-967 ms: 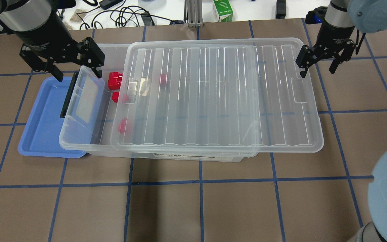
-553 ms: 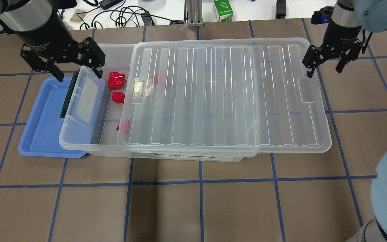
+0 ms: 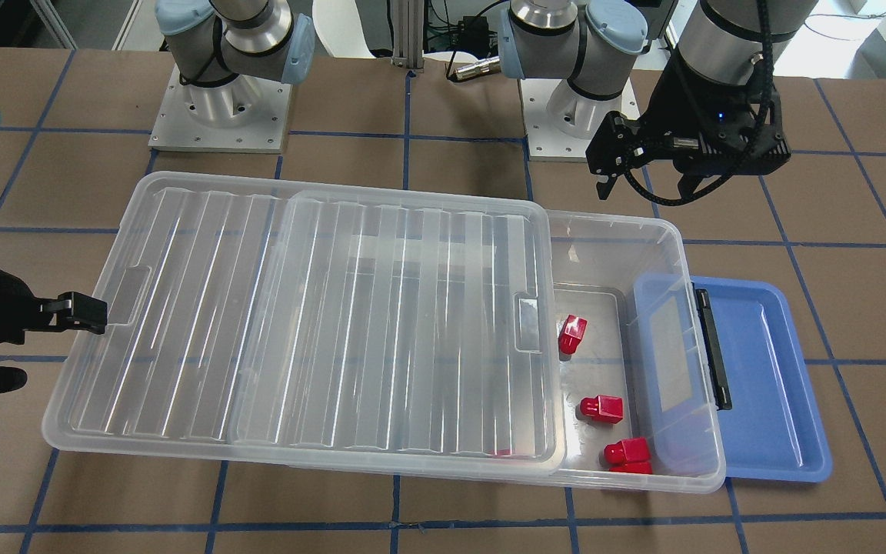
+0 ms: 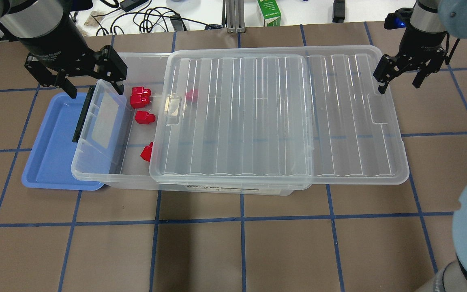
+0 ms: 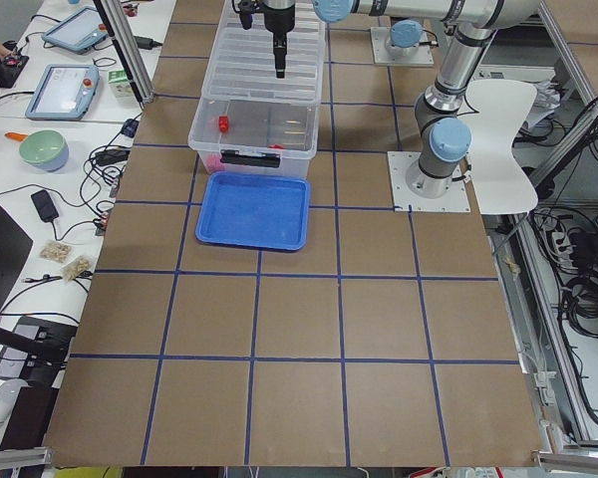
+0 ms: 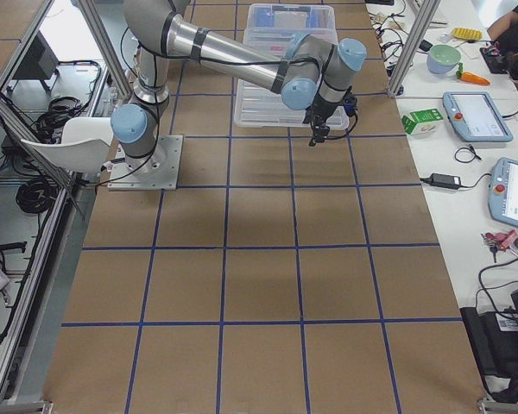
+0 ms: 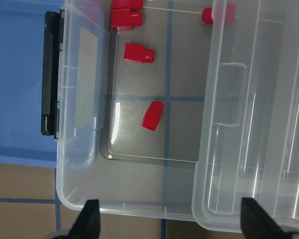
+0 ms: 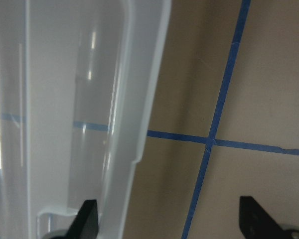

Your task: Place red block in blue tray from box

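The clear box lies across the table with its ribbed lid slid off toward the right. Several red blocks lie in its uncovered left end; one block is in the middle and another block sits by the lid's edge. The blue tray lies partly under the box's left end. My left gripper is open and empty above that end. My right gripper is open, with its fingers astride the lid's right rim.
The black latch and a hinged clear flap sit at the box's left end, over the tray's edge. Cables and a green carton lie beyond the table's far edge. Blue tape lines cross the brown table.
The lid has slid further right together with my right gripper, which uncovers more of the red blocks. My left gripper has not moved.
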### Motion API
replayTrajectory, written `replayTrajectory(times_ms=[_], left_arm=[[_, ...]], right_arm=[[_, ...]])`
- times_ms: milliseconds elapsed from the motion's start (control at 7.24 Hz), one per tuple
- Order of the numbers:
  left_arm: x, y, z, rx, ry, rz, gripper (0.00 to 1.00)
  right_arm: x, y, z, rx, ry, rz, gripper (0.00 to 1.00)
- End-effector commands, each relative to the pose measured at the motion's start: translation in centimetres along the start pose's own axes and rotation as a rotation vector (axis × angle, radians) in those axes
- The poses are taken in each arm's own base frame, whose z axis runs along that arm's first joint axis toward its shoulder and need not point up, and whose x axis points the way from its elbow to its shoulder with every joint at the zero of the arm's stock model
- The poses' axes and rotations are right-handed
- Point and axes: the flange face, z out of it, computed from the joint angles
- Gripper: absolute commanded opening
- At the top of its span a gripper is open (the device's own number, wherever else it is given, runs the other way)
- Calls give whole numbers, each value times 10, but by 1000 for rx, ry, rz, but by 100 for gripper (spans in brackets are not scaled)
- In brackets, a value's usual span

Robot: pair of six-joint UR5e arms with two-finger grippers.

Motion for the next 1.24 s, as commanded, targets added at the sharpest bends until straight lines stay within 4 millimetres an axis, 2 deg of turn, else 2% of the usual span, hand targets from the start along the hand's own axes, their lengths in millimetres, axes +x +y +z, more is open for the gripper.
replayTrajectory(times_ms=[0,829,1105], left_arm=[[1,0,0,-1,0,1,100],[0,0,2,-5,-2,4,100],[1,-1,3,-7,0,4,100]], right_arm=[[1,0,0,-1,2,0,100],[8,4,1,-11,16,8,100],[9,5,-6,-5,28,9,100]])
